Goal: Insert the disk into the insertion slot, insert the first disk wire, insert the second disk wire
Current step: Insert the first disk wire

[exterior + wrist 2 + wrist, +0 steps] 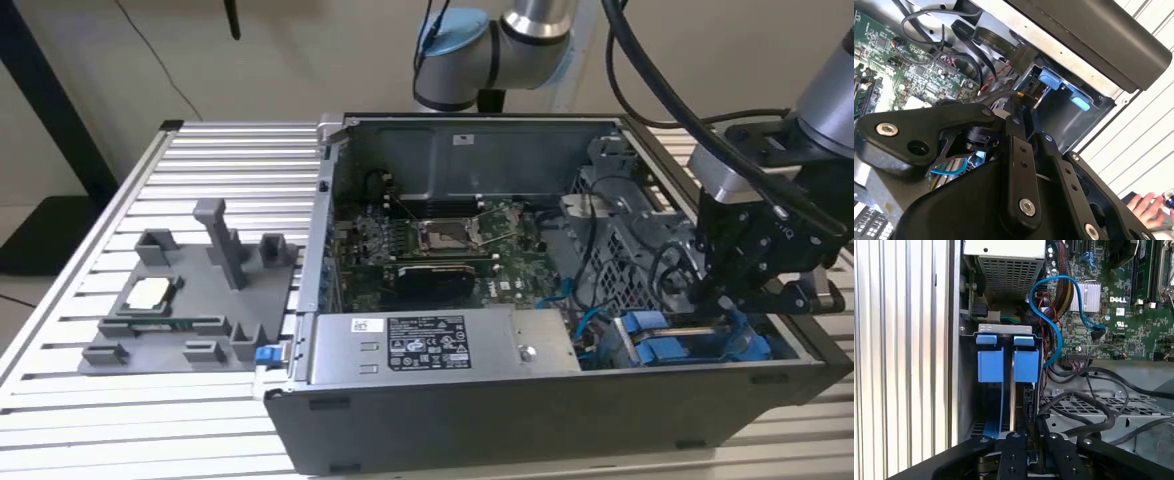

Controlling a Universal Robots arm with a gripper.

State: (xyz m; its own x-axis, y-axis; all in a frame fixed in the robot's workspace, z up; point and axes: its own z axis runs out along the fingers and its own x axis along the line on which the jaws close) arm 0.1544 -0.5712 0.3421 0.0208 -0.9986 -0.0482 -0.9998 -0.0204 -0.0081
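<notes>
Ribbed alu slat table (67, 300), beige wall (307, 60) behind. Grey fixture tray (187, 310) sits beside the dark case (534, 425). PSU box (514, 345) has a white printed label (txt too small to read). Gripper (1032, 432) is low over the disk (990, 365), whose blue carrier sits in the insertion slot (969, 390). Fingers (1014, 452) are drawn close w/ a narrow gap; can't tell if they pinch anything.

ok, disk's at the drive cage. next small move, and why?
If the fingers have a wire's plug, which I can't tell, probably a short straight push of it onto the disk's connector: the disk in its blue carrier sits lined up between the cage walls just ahead of the gripper, and full seating of a plug isn't visible.
</notes>
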